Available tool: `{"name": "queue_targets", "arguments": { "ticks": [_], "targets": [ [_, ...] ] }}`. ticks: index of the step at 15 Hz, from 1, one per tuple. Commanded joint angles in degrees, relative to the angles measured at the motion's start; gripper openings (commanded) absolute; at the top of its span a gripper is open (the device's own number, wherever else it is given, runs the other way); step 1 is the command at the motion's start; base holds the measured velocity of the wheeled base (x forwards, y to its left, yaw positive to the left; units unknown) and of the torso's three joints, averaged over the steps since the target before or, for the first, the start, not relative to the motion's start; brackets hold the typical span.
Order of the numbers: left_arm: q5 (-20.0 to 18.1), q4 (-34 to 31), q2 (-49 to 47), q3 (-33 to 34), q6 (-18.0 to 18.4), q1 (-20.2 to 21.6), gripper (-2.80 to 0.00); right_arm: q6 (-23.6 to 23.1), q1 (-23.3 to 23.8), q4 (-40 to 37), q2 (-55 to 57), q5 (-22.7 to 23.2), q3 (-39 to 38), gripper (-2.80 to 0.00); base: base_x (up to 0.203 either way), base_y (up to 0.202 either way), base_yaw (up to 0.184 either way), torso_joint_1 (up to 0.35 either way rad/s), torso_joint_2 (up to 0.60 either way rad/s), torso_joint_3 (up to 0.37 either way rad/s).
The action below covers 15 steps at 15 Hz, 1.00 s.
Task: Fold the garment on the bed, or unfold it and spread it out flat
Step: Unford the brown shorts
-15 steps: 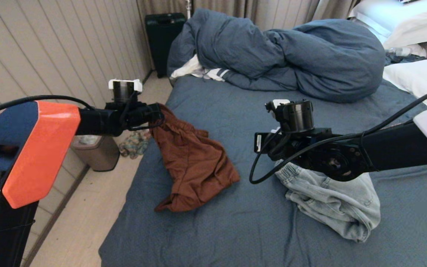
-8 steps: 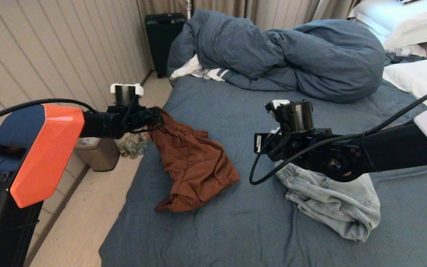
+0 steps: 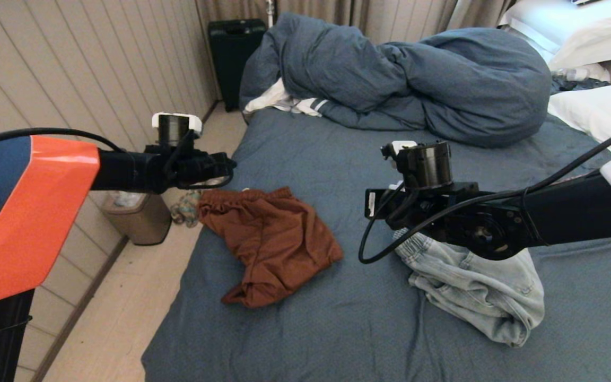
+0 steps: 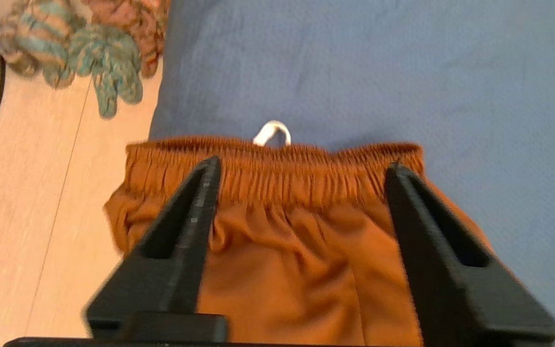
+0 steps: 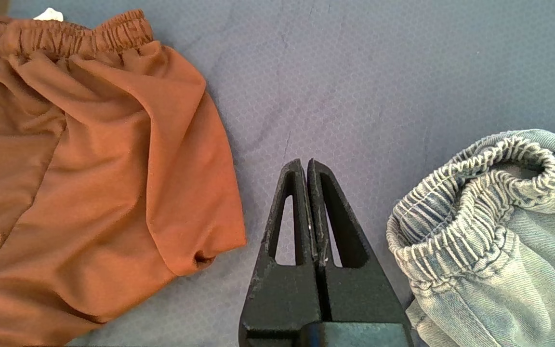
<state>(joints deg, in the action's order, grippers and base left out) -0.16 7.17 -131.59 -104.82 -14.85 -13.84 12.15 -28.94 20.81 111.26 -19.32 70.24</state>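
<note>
the rust-brown fabric shorts with a gathered elastic waistband (image 3: 271,244) lie crumpled on the slate-blue wrinkled sheet of the wide bed (image 3: 337,329), near its left edge, waistband toward the bunched blue duvet (image 3: 406,79). a small white loop (image 4: 271,133) shows at the top of the waistband. the left end effector (image 3: 226,164) hovers above the waistband with its fingers (image 4: 195,212) spread wide apart and nothing between them. the right end effector (image 5: 306,168) hangs over bare sheet between the brown shorts and a pale blue denim garment with an elastic waist (image 3: 475,289), its fingers pressed together on nothing. the denim garment lies bunched further right on the bed. white pillows (image 3: 592,114) sit at the far right. on the floor beside the bed stand a small grey bin (image 3: 136,217) and a patterned teal cloth bundle (image 3: 191,207).
</note>
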Motion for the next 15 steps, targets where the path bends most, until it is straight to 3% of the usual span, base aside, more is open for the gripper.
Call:
{"name": "queue_targets", "arguments": {
  "ticks": [1,4,5,8,10,11,13,15],
  "targets": [
    [0.0,-1.0,3.1,1.1,-0.3,-0.1,0.0,0.1,-0.2,0.1,-1.3,0.0,-0.3,-2.8,0.0,0.0,0.0,0.0,0.0,0.0],
    [-0.4,-1.2,7.7,8.7,-1.6,-0.1,0.0,0.1,-0.3,-0.5,-2.4,0.2,-0.8,-2.8,0.0,0.0,0.0,0.0,0.0,0.0],
    [-0.9,-1.2,10.5,14.1,-2.0,-0.4,-2.8,0.0,-0.5,-0.6,-3.0,0.3,-1.7,-2.8,0.0,0.0,0.0,0.0,0.0,0.0],
    [-5.6,-0.8,20.5,32.1,-4.2,-2.1,-2.8,-2.0,-0.7,-9.7,-3.8,3.0,-2.5,-2.8,0.0,0.0,0.0,0.0,0.0,0.0],
    [-8.5,0.8,25.5,43.6,-5.0,-3.4,-2.8,-3.4,-0.5,-16.3,-3.6,10.0,-2.7,-2.8,0.0,0.0,0.0,0.0,0.0,0.0],
    [-9.3,2.6,27.2,48.3,-5.2,-3.8,-2.8,-3.9,-0.4,-17.9,-3.1,10.9,-2.9,-2.8,0.0,0.0,0.0,0.0,0.0,0.0],
    [-10.3,9.9,28.1,55.4,-5.6,-4.5,-2.8,-4.1,-0.3,-21.0,-1.4,11.2,-2.6,-2.8,0.0,0.0,0.0,0.0,0.0,0.0],
    [-10.3,15.1,25.6,58.0,-5.6,-5.4,-2.8,-3.5,-0.5,-21.5,2.2,11.3,-2.1,-2.8,0.0,0.0,0.0,0.0,0.0,0.0]
  ]
}}
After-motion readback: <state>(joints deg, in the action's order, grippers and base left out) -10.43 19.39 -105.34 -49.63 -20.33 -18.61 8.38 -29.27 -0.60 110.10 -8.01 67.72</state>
